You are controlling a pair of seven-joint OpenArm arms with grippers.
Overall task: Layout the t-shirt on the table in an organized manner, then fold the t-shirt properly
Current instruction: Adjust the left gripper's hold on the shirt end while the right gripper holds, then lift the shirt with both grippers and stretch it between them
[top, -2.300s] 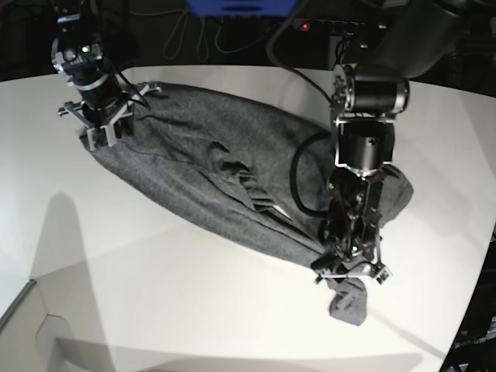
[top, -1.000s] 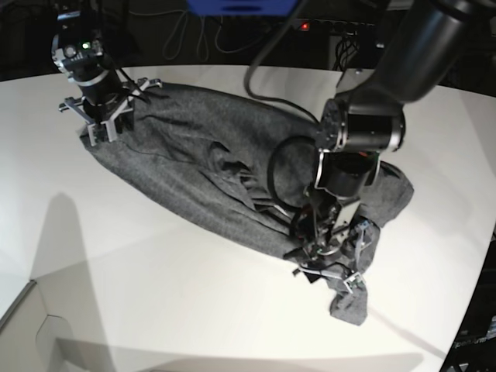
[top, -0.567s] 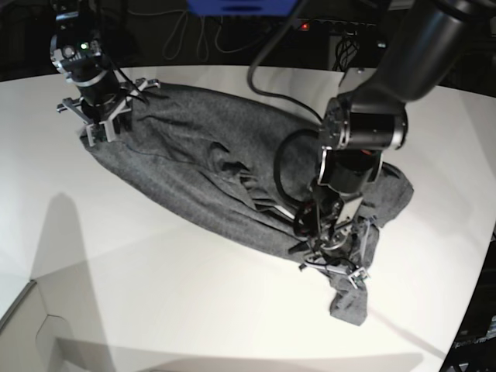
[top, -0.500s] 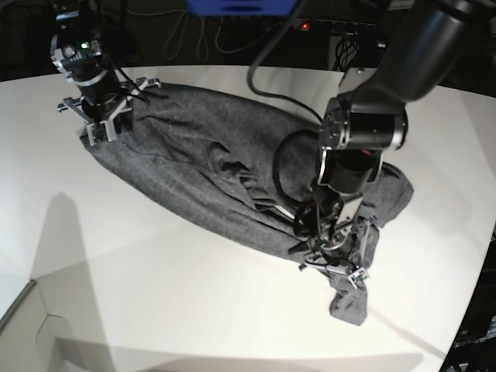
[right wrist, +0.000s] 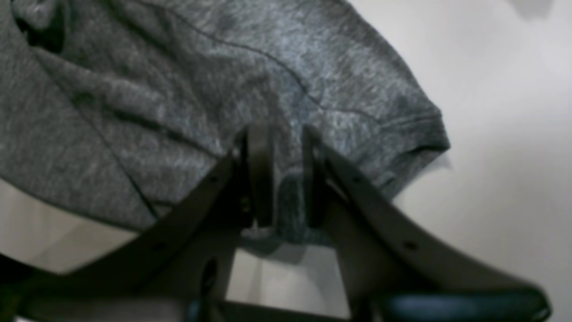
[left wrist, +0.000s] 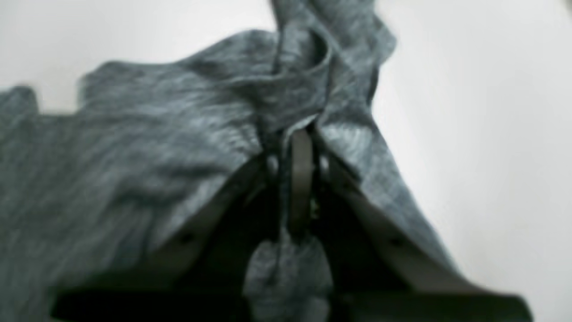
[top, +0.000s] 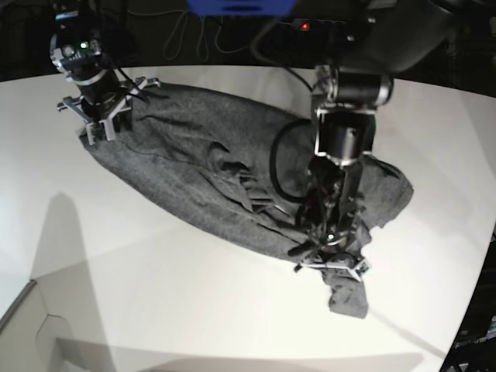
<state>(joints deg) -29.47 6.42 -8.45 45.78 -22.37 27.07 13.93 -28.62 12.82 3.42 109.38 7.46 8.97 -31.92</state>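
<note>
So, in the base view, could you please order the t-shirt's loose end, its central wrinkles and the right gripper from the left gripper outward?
1. loose end, below the left gripper
2. central wrinkles, mid-shirt
3. right gripper, far left end

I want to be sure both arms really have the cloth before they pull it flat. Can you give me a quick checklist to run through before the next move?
1. Left gripper shut on the wrinkly dark grey knit t-shirt: ok.
2. Right gripper pinching the hemmed shirt edge: not yet, its fingers are still part open.
3. Grippers at opposite ends of the shirt: ok, base view.
4. Shirt flat: not ok, bunched mid-body.
5. Bare smooth white table around the shirt: ok.
6. Single layer pinched: cannot tell.
</note>
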